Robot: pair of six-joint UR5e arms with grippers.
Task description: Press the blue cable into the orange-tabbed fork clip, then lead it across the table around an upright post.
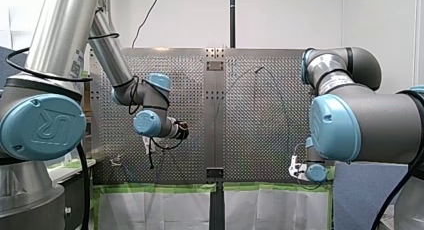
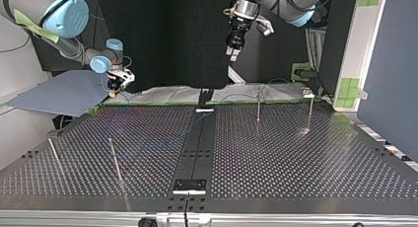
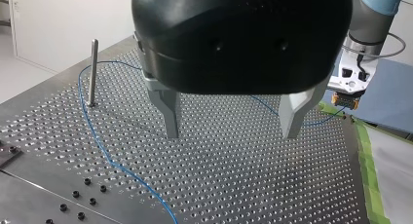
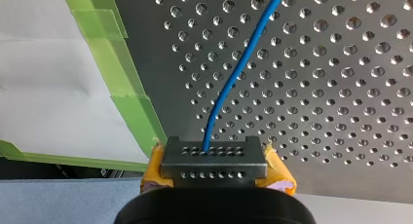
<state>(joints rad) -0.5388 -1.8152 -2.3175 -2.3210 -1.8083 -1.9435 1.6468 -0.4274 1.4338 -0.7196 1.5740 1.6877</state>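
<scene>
The blue cable (image 4: 243,53) runs over the perforated table from between the yellow pads of my right gripper (image 4: 214,153), which is shut on it at the table's taped edge. In the left wrist view the cable (image 3: 97,136) curves past an upright post (image 3: 92,73) and reaches my right gripper (image 3: 347,100). My left gripper (image 3: 233,131) hangs above the table, its metal fingers (image 3: 170,112) open with nothing between them. In the top view my left gripper (image 2: 231,54) is high near the middle and my right gripper (image 2: 113,91) is at the far left edge. I cannot make out an orange tab.
Several thin posts stand on the table (image 2: 296,163): two (image 2: 258,106) (image 2: 310,113) at the top view's far right and two (image 2: 116,160) (image 2: 54,155) at its near left. A small pale fixture (image 2: 308,94) sits at the far right edge. Green tape (image 4: 131,97) lines the table's edge.
</scene>
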